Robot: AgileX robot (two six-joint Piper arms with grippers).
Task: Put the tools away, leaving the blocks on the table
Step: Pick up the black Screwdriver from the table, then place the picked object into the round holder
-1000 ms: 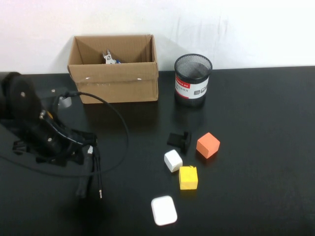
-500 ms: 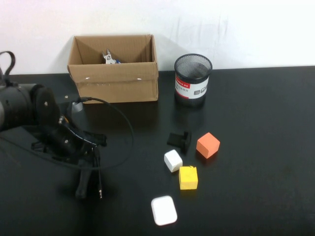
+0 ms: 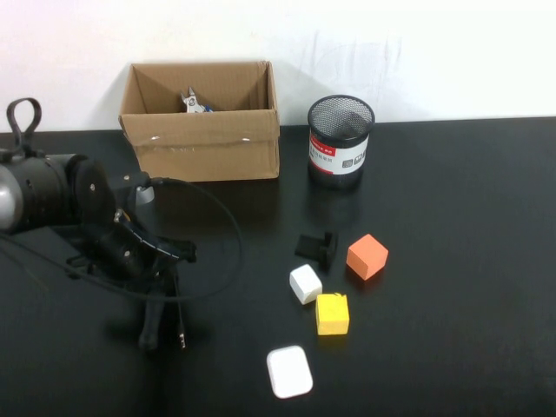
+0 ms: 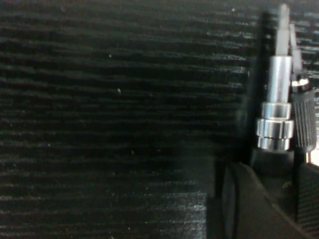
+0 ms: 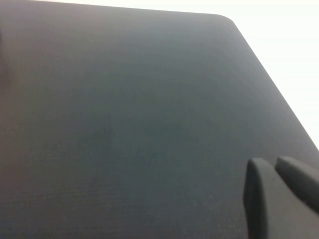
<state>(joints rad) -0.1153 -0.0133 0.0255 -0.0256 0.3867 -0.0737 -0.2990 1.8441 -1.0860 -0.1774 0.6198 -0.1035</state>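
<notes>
The left gripper hangs low over the two slim black things with metal tips on the counter; whether its fingers grip them I cannot tell. The right gripper has closed, empty fingers. The blue-handled cutters lie in the cardboard box.

A plain white wall runs behind the table, evenly lit, meeting its far edge.

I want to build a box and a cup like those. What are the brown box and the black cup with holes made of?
The brown box looks like corrugated cardboard: dull tan, folded flaps, tape-like shine along its front edge. The black cup seems to be metal wire mesh, since you can see through its fine grid, with a paper-like red and white label around it. Both stand at the back of the matt black table.
</notes>
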